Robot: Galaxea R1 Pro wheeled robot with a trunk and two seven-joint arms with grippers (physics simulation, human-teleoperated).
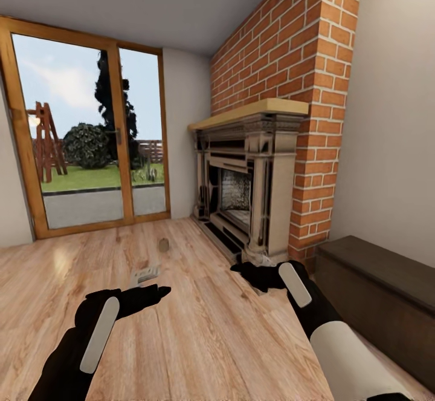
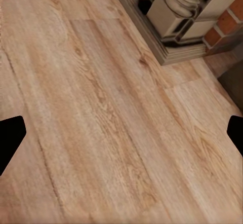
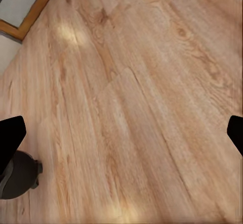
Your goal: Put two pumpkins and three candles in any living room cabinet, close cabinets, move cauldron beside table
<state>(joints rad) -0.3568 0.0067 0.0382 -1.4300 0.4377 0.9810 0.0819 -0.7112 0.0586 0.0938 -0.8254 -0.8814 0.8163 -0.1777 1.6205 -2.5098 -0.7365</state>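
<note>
A small tan candle (image 1: 163,244) stands on the wood floor in front of the fireplace, well ahead of both arms. The dark-brown cabinet (image 1: 374,286) sits low against the right wall, its front shut as far as I can see. My left gripper (image 1: 154,295) hovers over the floor, and in the left wrist view this gripper (image 2: 121,138) is open with nothing between its fingertips (image 2: 11,135). My right gripper (image 1: 249,273) hangs near the fireplace's base, and the right wrist view shows it (image 3: 121,138) open and empty too. The pumpkins are out of view, but the cauldron shows at the left edge of the right wrist view.
A brick and stone fireplace (image 1: 260,183) fills the right side, its plinth (image 2: 172,41) close to the right gripper. A pale grey flat object (image 1: 145,275) lies on the floor. Glass doors (image 1: 90,141) close the far wall. A dark rounded thing (image 3: 17,176) shows by the right gripper.
</note>
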